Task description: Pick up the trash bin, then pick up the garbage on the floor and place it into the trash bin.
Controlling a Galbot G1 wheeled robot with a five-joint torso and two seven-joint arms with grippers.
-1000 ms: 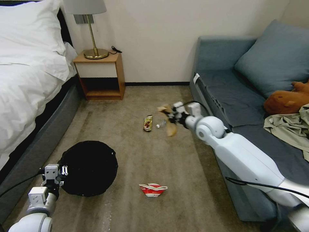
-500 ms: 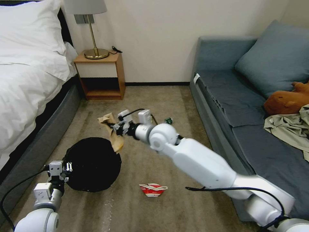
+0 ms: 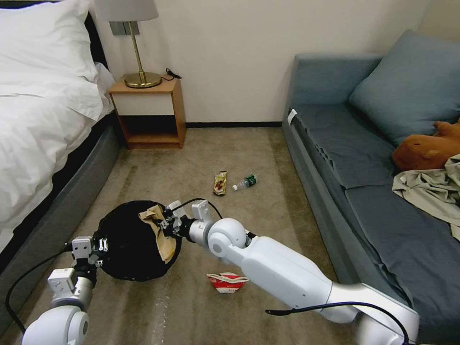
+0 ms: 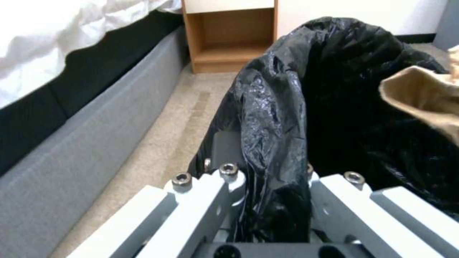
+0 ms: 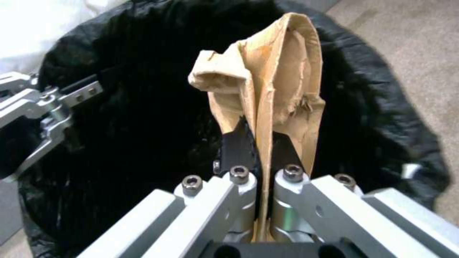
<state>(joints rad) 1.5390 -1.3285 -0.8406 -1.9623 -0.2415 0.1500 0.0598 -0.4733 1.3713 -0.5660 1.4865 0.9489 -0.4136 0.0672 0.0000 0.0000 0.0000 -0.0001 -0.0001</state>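
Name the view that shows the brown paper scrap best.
The right wrist view: the paper scrap stands pinched in the right claw over the trash bin. The head view shows it small; the left wrist view catches one edge.

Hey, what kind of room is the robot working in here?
Most likely a hotel room or bedroom: a bed with white linen, a wooden nightstand carrying a brass lamp, and a blue-grey sofa on carpet.

trash bin point(image 3: 129, 249): black-lined, open | paper scrap point(image 3: 160, 232): tan, crumpled, over bin mouth
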